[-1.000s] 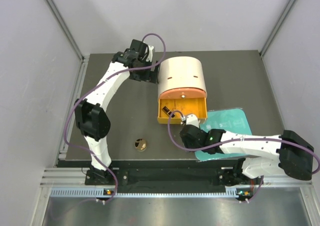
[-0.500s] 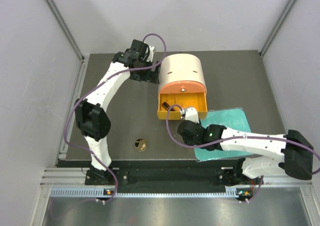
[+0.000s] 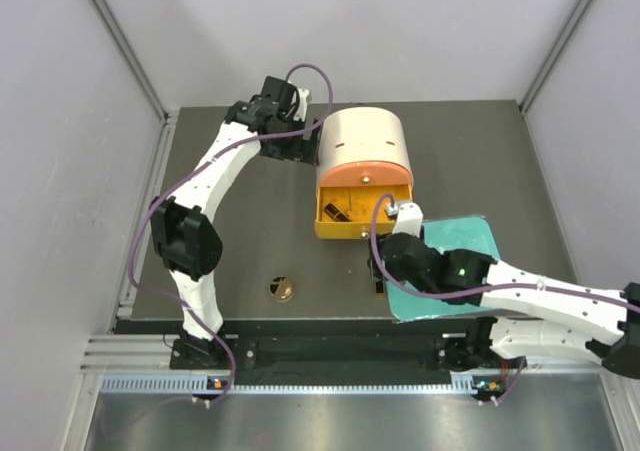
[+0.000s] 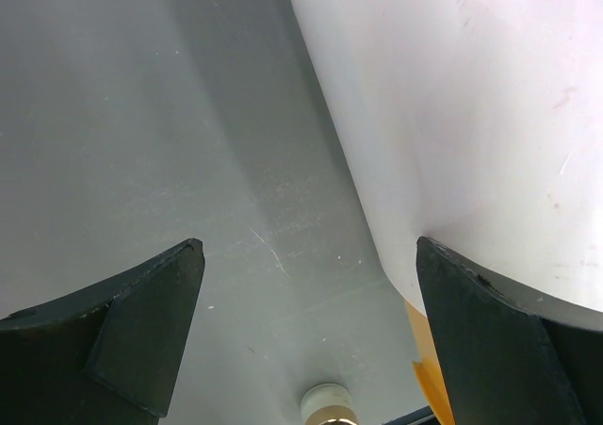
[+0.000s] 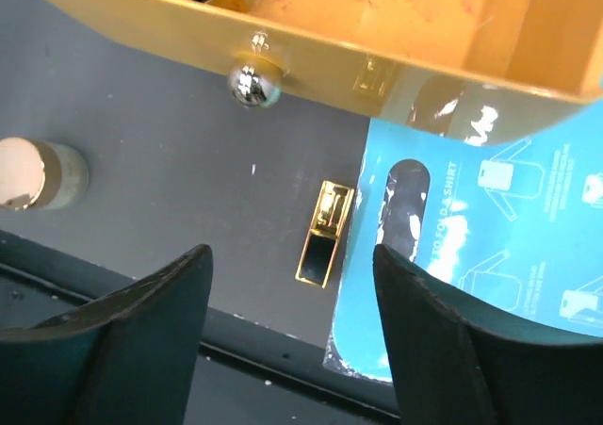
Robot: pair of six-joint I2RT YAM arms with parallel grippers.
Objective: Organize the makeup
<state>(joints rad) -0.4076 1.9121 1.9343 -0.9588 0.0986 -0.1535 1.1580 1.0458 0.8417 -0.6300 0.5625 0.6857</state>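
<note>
The black-and-gold rectangular piece lies on the dark table against the teal board's left edge. My right gripper hovers over it, open and empty; in the top view it sits just in front of the orange drawer. The round gold-rimmed compact stands alone at the near left and shows in both wrist views. Small dark items lie in the drawer; I cannot make out the peach tubes. My left gripper is open and empty, with its right finger against the cream box.
The big cream-and-orange cylindrical box stands mid-table with its drawer pulled toward me, a metal knob on the front. The teal board lies flat at the near right. Grey walls enclose the table.
My right gripper has risen and now hangs over the black-and-gold piece. The drawer looks as far open as before. The left arm has barely moved.
</note>
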